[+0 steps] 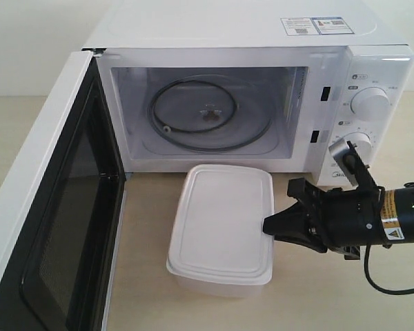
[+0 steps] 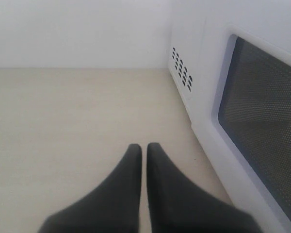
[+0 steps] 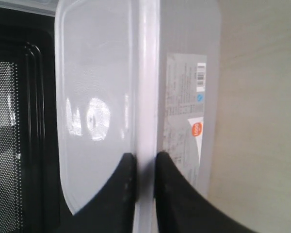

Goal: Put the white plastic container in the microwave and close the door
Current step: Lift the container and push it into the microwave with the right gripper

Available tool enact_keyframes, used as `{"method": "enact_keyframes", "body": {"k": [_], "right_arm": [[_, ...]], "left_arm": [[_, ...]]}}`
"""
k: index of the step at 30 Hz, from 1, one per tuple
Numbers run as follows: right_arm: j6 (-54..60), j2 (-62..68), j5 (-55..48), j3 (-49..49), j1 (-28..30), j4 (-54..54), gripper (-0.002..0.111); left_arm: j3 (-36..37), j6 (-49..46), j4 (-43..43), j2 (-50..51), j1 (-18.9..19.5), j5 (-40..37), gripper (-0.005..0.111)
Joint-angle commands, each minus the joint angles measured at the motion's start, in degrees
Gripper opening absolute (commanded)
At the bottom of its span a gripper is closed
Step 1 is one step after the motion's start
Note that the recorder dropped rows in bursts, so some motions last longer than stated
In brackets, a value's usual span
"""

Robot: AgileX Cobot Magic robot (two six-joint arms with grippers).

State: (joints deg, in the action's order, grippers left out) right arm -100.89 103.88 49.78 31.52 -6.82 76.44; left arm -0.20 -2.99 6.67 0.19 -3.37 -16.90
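Note:
The white plastic container (image 1: 221,227) sits in front of the open microwave (image 1: 248,89), lid on top. My right gripper (image 1: 269,226) is shut on the container's right rim; in the right wrist view the fingers pinch the lid's edge (image 3: 145,162), with a label on the container's (image 3: 184,111) side. The door (image 1: 48,221) stands swung open at the left, its dark window facing inward. The glass turntable (image 1: 210,114) lies bare in the cavity. My left gripper (image 2: 144,148) hovers over the table outside the door (image 2: 262,111), fingers nearly touching, holding nothing.
Two round dials (image 1: 370,103) are on the microwave's right panel, close above my right arm (image 1: 372,214). A black cable (image 1: 393,289) loops below that arm. Vent holes (image 2: 182,68) show on the microwave's side. The tabletop (image 1: 331,296) is light wood.

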Motion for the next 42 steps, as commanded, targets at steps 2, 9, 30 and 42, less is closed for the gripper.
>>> {"method": "enact_keyframes", "body": {"k": [2, 9, 30, 42], "right_arm": [[1.9, -3.4, 1.8, 0.1, -0.1, 0.5, 0.000], [7.4, -7.8, 4.9, -2.5, -2.7, -9.4, 0.000], [33.8, -8.0, 10.2, -11.4, -35.7, -89.4, 0.000], [42.2, -2.9, 2.2, 2.0, -39.8, -103.1, 0.000]], "left_arm": [[0.2, 0.0, 0.4, -0.2, 0.1, -0.1, 0.004], [0.2, 0.0, 0.4, -0.2, 0.1, -0.1, 0.004], [0.2, 0.0, 0.4, -0.2, 0.1, -0.1, 0.004], [0.2, 0.0, 0.4, -0.2, 0.1, -0.1, 0.004]]}}
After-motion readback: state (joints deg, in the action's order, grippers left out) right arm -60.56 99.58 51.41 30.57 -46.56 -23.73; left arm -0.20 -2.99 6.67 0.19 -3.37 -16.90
